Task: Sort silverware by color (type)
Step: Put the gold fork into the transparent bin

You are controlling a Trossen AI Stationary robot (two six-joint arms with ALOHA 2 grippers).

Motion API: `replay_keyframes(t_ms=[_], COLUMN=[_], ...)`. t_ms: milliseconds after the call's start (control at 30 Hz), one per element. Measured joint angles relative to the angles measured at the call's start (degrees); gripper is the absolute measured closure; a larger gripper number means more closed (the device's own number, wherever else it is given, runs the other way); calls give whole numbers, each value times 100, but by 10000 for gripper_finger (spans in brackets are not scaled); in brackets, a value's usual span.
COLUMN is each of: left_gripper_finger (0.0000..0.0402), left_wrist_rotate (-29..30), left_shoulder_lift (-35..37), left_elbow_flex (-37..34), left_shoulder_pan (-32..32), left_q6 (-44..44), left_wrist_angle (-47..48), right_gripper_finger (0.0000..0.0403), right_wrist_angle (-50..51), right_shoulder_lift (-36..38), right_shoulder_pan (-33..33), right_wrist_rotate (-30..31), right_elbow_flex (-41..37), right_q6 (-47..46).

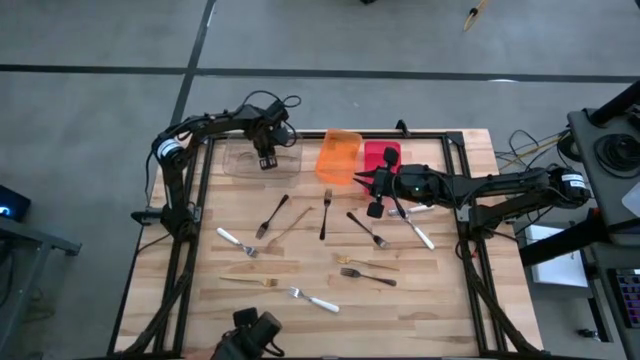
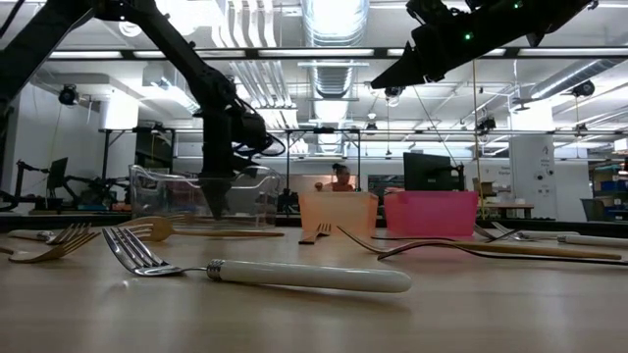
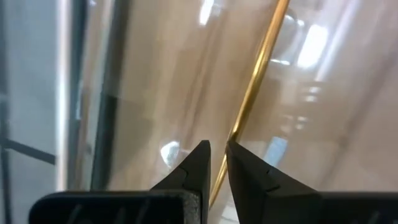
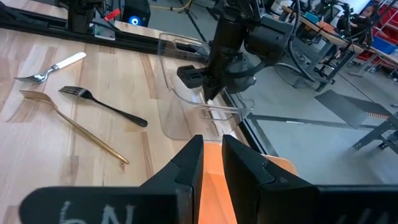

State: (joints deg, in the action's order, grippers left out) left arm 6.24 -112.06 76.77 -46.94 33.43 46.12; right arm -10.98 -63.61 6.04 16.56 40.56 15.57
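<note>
The left claw point(image 1: 266, 160) hung over the clear bin point(image 1: 240, 160) at the far left of the worktop point(image 1: 300, 300), fingers nearly together around the slim handle of a gold utensil point(image 3: 258, 81). In the left wrist view that handle ran up from between the fingers against the bin's clear wall, so the step in hand looked like delivering a gold piece into the clear bin. Whether the piece already rested on the bin floor could not be told.

The right claw point(image 1: 377, 196) hovered near the orange bin point(image 1: 338, 157) and the red bin point(image 1: 381, 157), fingers nearly closed with only a thin gap. Nothing showed between them, and whether it held anything could not be told for sure.

The rest of the silverware lay loose on the worktop in front of the bins: a black fork point(image 1: 272, 215) and another black fork point(image 1: 325, 215) toward the middle, a gold fork point(image 1: 250, 281) and a pale-handled fork point(image 1: 314, 299) nearer the front, another pale-handled one point(image 1: 236, 241) at the left, and several more toward the right.

The next move probably called for the left claw to part its fingers and let the gold piece drop inside the bin walls, then lift clear without snagging the rim. After that, a fresh pick from the loose pieces seemed due.
</note>
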Motion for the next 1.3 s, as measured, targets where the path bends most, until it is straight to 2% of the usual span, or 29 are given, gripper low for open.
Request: replay_keyframes(t_ms=[167,500,967,1300], left_gripper_finger=[364,362,309,306], left_wrist_rotate=[-120,-107,-297,-393], left_shoulder_lift=[-12,-71,-84,-84], left_elbow_flex=[210,144,129,-97], left_shoulder_pan=[2,0,2,0], left_q6=[37,347,309,251], left_wrist_angle=[337,38,-5,-101], right_gripper_finger=[351,351,351,351], right_wrist_angle=[0,0,0,2], right_shoulder_lift=[0,0,0,0], right_shoulder_pan=[0,0,0,0], right_wrist_rotate=[0,0,0,0], right_elbow_flex=[0,0,0,0], right_q6=[-2,0,0,0])
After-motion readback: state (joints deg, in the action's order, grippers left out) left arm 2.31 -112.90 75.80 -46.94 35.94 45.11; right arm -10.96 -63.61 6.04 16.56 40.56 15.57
